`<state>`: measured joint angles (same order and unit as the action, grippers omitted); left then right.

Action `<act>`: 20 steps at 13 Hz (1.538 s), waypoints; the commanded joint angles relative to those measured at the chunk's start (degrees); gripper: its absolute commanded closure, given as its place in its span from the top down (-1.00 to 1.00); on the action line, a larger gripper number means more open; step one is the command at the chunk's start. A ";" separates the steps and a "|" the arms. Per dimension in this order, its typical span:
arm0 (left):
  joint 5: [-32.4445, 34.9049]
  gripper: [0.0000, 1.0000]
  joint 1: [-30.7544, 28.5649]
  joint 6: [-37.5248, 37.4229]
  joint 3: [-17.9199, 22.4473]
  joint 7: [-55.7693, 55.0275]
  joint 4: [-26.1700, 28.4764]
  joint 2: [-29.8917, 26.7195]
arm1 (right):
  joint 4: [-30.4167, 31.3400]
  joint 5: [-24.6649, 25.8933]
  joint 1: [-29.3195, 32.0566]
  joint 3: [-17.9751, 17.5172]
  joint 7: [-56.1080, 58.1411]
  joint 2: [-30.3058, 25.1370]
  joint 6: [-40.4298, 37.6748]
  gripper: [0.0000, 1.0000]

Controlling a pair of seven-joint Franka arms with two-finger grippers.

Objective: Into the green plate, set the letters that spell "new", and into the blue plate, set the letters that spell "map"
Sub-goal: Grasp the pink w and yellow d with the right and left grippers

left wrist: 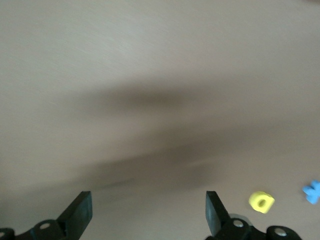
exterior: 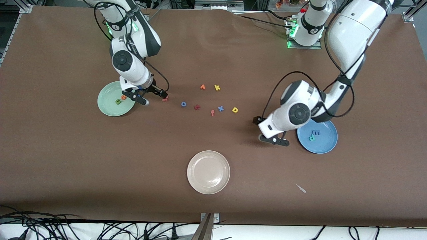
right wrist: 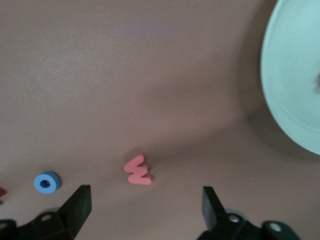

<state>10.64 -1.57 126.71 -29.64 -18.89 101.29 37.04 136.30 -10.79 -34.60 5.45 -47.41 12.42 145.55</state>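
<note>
Step in hand is fetching w (right wrist: 137,170): right claw (exterior: 151,96), jaws apart, must drop onto it beside green plate (exterior: 108,106); left claw (exterior: 274,139), apart, needs d.

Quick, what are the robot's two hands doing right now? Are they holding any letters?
Left hand: open, holding nothing, over bare table beside the blue plate.
Right hand: open, holding nothing, beside the green plate.
</note>
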 commanded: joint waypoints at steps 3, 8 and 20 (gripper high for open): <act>7.09 1.00 9.28 4.60 0.63 -11.85 4.27 -2.24 | 0.72 -0.72 0.24 -2.37 0.21 3.66 4.83 0.54; 14.05 0.99 14.22 5.74 0.55 -19.25 3.92 1.01 | 0.63 -0.72 0.15 -2.73 0.21 6.74 9.66 0.51; 14.84 0.11 16.60 9.00 2.39 -21.63 3.30 3.92 | 0.28 -0.72 0.41 -2.73 1.62 2.98 7.92 -0.65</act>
<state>22.83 14.34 135.32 -27.84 -38.76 105.28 40.54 136.09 -10.79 -34.58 2.20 -47.21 19.14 154.70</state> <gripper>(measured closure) 0.361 0.731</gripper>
